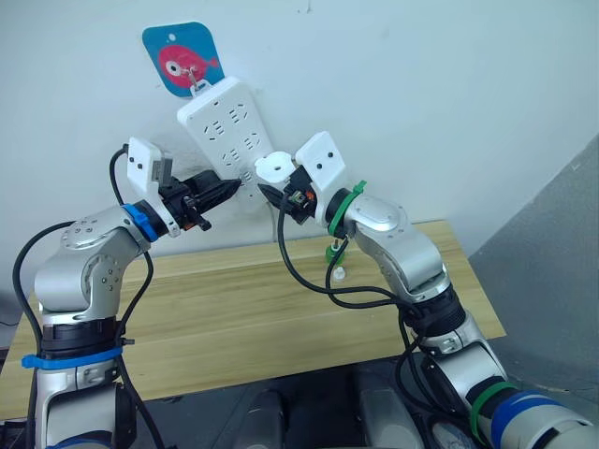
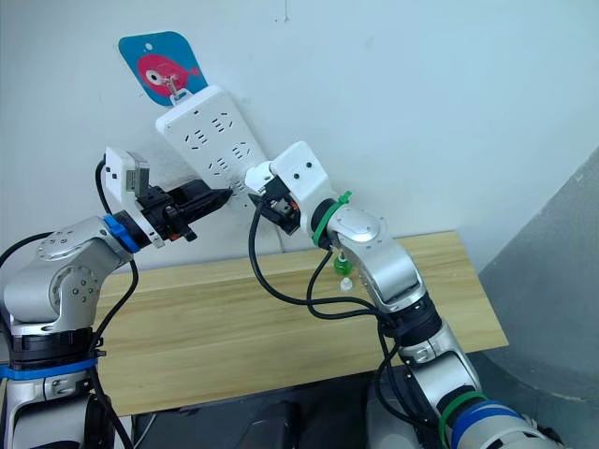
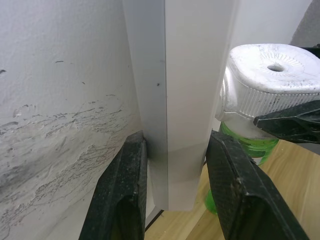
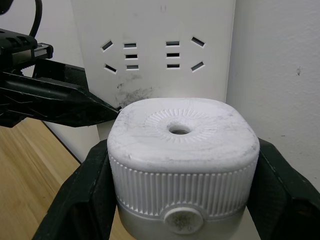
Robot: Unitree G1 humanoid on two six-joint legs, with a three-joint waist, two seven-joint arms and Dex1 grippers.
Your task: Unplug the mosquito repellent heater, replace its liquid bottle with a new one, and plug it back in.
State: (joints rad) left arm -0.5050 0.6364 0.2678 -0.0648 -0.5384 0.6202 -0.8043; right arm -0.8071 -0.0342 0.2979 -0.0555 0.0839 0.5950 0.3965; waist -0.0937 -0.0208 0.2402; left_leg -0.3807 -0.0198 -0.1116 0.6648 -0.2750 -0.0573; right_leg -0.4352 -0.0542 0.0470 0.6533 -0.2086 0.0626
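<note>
The mosquito repellent heater (image 4: 182,150) is a white rounded unit with a round vent hole and ribbed sides. A green liquid bottle (image 3: 247,147) shows under it. My right gripper (image 1: 273,180) is shut on it, one black finger (image 4: 82,195) on each side. It holds the heater against the lower end of the white power strip (image 1: 225,117); I cannot tell whether its prongs are in a socket. My left gripper (image 1: 232,188) is shut on the strip's lower end, its fingers (image 3: 125,190) clamping both faces.
The power strip hangs tilted on the wall from a blue fish-picture hook (image 1: 182,58). A wooden table (image 1: 234,318) stands below. A small green and white bottle (image 2: 344,271) stands on it near the wall, behind my right arm. A black cable (image 1: 309,281) loops over the table.
</note>
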